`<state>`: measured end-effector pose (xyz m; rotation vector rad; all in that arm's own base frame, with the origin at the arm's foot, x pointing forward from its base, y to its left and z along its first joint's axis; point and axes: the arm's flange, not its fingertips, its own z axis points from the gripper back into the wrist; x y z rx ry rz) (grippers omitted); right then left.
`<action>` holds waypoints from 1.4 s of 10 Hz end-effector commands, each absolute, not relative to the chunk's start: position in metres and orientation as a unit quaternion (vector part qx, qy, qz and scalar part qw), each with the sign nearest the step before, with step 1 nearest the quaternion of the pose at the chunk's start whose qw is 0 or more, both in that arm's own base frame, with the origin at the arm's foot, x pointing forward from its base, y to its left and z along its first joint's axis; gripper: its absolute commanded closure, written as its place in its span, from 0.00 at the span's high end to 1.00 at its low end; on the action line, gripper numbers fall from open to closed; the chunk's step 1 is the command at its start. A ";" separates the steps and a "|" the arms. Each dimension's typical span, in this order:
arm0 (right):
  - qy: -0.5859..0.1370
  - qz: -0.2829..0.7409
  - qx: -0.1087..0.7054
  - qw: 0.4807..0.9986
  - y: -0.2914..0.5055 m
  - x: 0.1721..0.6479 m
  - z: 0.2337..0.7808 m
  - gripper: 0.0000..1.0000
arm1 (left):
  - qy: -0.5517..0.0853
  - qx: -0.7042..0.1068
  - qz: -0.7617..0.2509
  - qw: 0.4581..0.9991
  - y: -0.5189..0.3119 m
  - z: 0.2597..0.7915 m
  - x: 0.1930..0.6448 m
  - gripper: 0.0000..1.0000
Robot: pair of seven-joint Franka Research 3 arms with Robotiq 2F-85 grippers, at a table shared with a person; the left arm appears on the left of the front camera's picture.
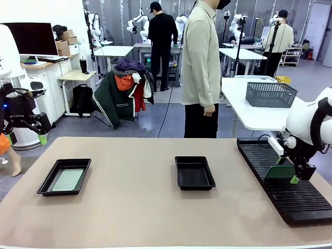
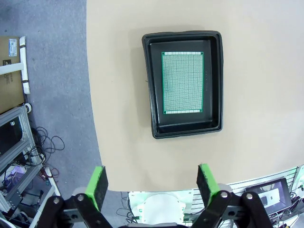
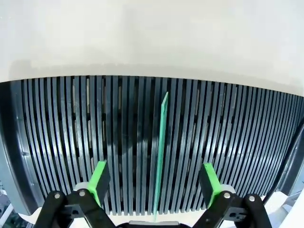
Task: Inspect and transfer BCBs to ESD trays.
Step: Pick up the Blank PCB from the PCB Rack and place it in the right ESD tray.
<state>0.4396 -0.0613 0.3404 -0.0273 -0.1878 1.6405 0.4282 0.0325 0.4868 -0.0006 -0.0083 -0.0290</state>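
**Front view.** The tan surface [image 1: 135,212] carries the centre tray [image 1: 194,173], an empty black ESD tray used here as the reference.
- Well to the robot's left of the centre tray lies the outer tray [image 1: 47,181], with the flat BCB [image 1: 67,179] resting inside it.
- To the right of the centre tray runs the slotted rack [image 1: 306,202]. The upright BCB [image 1: 280,173] stands in it, with the right tool [image 1: 296,178] directly at the board.
- Beyond the centre tray, past the far edge, a person [image 1: 201,62] stands on the grey floor.
- Farther right, a white table holds a mesh basket [image 1: 270,94].

**Left wrist view.** The left tool [image 2: 152,183] hangs above the outer tray [image 2: 216,85]. Its jaws are spread wide with nothing between them. The flat BCB [image 2: 183,83] lies face up within the tray walls. The surface edge and grey floor [image 2: 52,71] show to one side.

**Right wrist view.** The right tool [image 3: 154,176] has its jaws spread wide. The upright BCB [image 3: 162,137] stands edge-on in a rack slot between the pads [image 3: 99,176] and touches neither. The pale surface [image 3: 152,38] lies beyond the slotted rack [image 3: 71,133].
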 end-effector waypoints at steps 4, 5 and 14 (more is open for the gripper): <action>-0.083 0.729 -0.013 0.679 -0.063 0.439 0.341 1.00 | -0.008 -0.001 -0.018 1.000 0.033 0.485 0.428 1.00; -0.083 0.729 -0.013 0.679 -0.063 0.439 0.341 1.00 | -0.008 -0.001 -0.018 1.000 0.033 0.485 0.428 1.00; -0.070 0.730 -0.021 0.680 -0.063 0.445 0.343 0.84 | -0.008 -0.001 -0.018 1.000 0.033 0.485 0.428 1.00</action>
